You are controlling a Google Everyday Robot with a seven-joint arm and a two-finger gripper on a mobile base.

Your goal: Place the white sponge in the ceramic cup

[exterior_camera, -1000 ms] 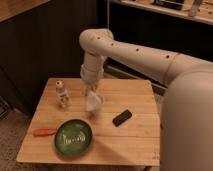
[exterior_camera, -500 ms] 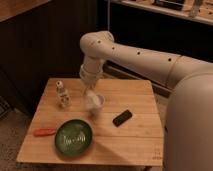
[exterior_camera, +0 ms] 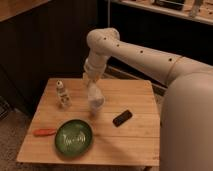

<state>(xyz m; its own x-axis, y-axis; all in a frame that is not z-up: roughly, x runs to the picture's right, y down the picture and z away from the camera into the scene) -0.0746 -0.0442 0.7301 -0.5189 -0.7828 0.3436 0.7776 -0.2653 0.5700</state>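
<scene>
Claw (exterior_camera: 93, 94) above one ceramic cup (exterior_camera: 95, 107), grip unclear, one green plate (exterior_camera: 62, 143), one bottle (exterior_camera: 62, 94)

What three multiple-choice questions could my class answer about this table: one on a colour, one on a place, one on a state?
1. What colour is the plate?
A. Red. B. Green. C. Blue.

2. Where is the robot's hand?
A. Over the middle of the table, between the white bottle and the black block.
B. Resting on the plate.
C. Beyond the table's left edge.

3. How does the white bottle stand?
A. Upright. B. On its side. C. Upside down.

Answers:
1 B, the plate at the front of the table is plainly green.
2 A, the hand hangs over the boards between those two things.
3 A, its narrow top points up.
</scene>
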